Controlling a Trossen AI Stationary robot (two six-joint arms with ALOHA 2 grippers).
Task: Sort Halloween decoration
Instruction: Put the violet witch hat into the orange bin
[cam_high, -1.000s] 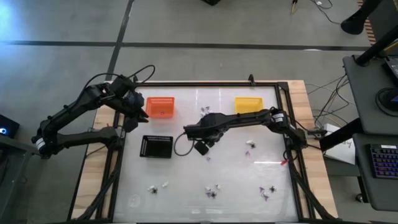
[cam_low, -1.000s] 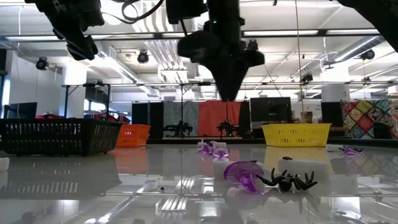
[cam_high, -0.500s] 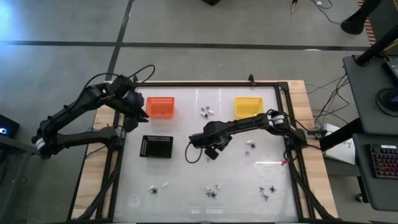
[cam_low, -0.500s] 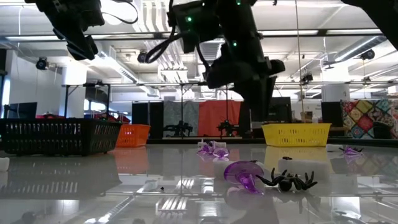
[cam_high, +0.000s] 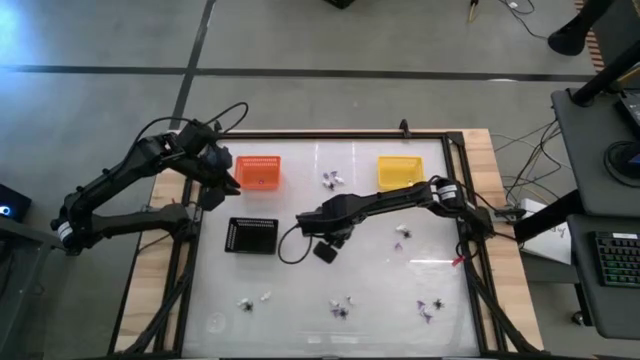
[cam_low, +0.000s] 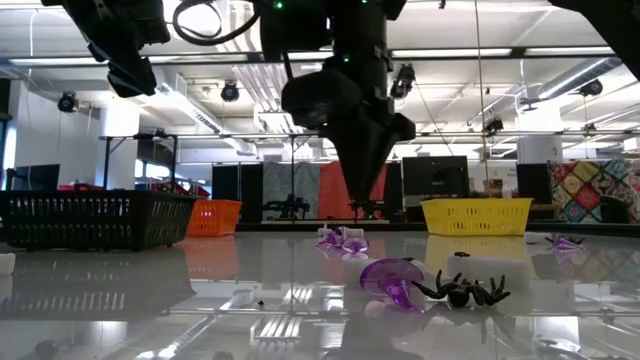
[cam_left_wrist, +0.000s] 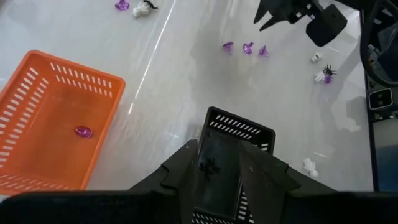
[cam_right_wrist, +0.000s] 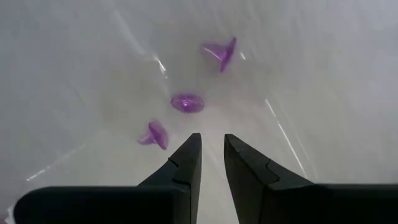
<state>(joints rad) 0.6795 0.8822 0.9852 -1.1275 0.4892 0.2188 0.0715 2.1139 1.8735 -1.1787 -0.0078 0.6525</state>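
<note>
Three purple trinkets of the Halloween decoration lie on the white table just past my right gripper. It hangs over the table's middle, pointing down, its fingers a narrow gap apart with nothing between them. More trinkets lie scattered: a far group, a pair at the right, and several near the front edge. My left gripper waits open, high at the far left, above the black tray, in which a black spider lies.
The orange basket holds one purple trinket. The yellow basket stands at the far right, the black tray left of my right gripper. A purple trinket and a black spider lie near the front edge.
My right gripper has come down toward the table. It swung a little toward the right edge and back, and rolled about its own axis. It now hangs low over the three purple trinkets.
</note>
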